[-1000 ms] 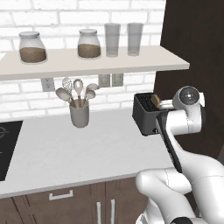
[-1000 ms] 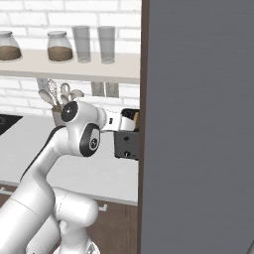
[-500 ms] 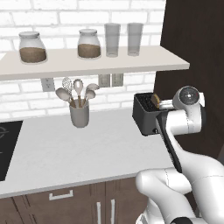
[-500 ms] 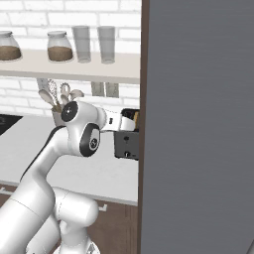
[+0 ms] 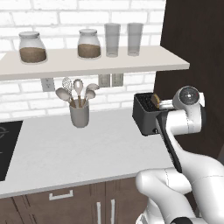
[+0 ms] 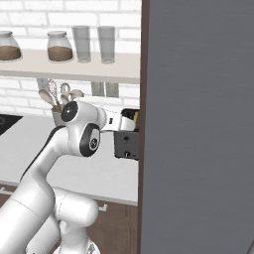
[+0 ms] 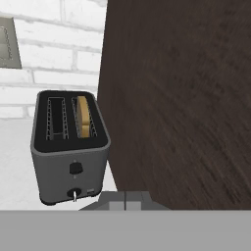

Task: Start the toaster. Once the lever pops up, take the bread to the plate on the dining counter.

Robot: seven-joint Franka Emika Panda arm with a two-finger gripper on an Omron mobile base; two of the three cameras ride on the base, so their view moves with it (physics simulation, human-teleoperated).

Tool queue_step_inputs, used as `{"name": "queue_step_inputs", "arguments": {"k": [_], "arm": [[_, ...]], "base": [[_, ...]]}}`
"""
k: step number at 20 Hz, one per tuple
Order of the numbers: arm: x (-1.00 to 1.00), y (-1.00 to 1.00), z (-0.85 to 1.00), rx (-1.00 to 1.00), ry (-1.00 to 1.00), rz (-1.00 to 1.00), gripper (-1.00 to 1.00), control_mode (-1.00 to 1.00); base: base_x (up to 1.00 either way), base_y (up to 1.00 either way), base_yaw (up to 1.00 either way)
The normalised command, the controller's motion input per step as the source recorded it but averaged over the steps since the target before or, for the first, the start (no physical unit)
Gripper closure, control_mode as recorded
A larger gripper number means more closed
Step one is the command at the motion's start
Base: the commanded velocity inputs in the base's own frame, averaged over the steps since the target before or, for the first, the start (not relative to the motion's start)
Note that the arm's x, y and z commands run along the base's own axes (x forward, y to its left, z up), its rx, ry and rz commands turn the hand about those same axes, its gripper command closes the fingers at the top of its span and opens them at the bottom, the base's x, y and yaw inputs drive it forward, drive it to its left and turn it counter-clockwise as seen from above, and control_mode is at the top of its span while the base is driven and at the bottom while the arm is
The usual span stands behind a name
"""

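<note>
Gripper (image 7: 125,200) fingers pressed together, shut, holding nothing. Just beyond them: toaster (image 7: 70,147), boxy dark grey, matte, at the bench's right end against a dark wood panel (image 7: 181,98). Lever (image 7: 74,194) in the upper half of its near face. Bread (image 7: 84,116), thin and tan, stands in the right slot.

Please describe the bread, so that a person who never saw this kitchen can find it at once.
Look along the white counter to its right end, where the dark toaster stands against the tall dark wood panel. The bread is the tan slice in the slot nearer that panel; the other slot is empty.
</note>
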Motion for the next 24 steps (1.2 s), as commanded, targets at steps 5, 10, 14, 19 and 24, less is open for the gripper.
{"name": "queue_step_inputs", "arguments": {"k": [5, 10, 14, 19, 24], "arm": [[0.00, 0.00, 0.00, 0.00, 0.00, 0.00, 1.00, -1.00], [0.00, 0.00, 0.00, 0.00, 0.00, 0.00, 1.00, -1.00], [0.00, 0.00, 0.00, 0.00, 0.00, 0.00, 1.00, -1.00], [0.00, 0.00, 0.00, 0.00, 0.00, 0.00, 1.00, -1.00], [0.00, 0.00, 0.00, 0.00, 0.00, 0.00, 1.00, -1.00]], "base": [[0.00, 0.00, 0.00], [0.00, 0.00, 0.00], [0.00, 0.00, 0.00], [0.00, 0.00, 0.00], [0.00, 0.00, 0.00]]}}
